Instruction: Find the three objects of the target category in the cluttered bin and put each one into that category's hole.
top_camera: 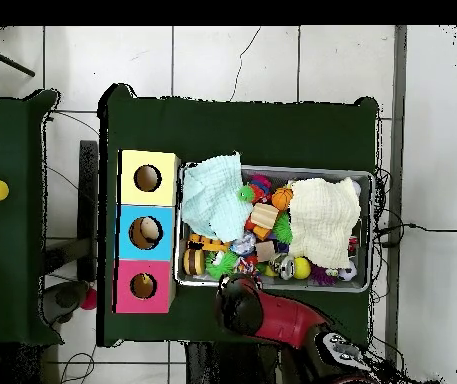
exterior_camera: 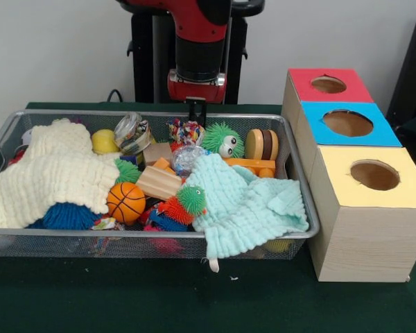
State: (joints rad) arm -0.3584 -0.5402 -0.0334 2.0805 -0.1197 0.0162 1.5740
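The silver wire-mesh bin point(exterior_camera: 152, 113) is full of toys and cloths; it also shows in the overhead view point(top_camera: 372, 200). A knotted ball of multicoloured fabric point(exterior_camera: 185, 131) lies at the bin's far edge, next to a green spiky ball with eyes point(exterior_camera: 222, 140). My gripper point(exterior_camera: 196, 113) hangs from the red arm right above and behind the fabric ball, at the bin's far rim. In the overhead view the arm point(top_camera: 244, 305) hides the gripper. The yellow-topped box's hole point(exterior_camera: 374, 175) is to the bin's right, nearest the camera; it also shows in the overhead view point(top_camera: 148, 178).
A cream knitted cloth point(exterior_camera: 55, 173) covers the bin's left, a mint cloth point(exterior_camera: 246, 201) its right front. Between them lie a basketball point(exterior_camera: 125, 202), wooden blocks point(exterior_camera: 158, 182) and a blue spiky ball point(exterior_camera: 68, 216). The blue-topped box point(exterior_camera: 348, 123) and the red-topped box point(exterior_camera: 328, 84) stand behind the yellow one.
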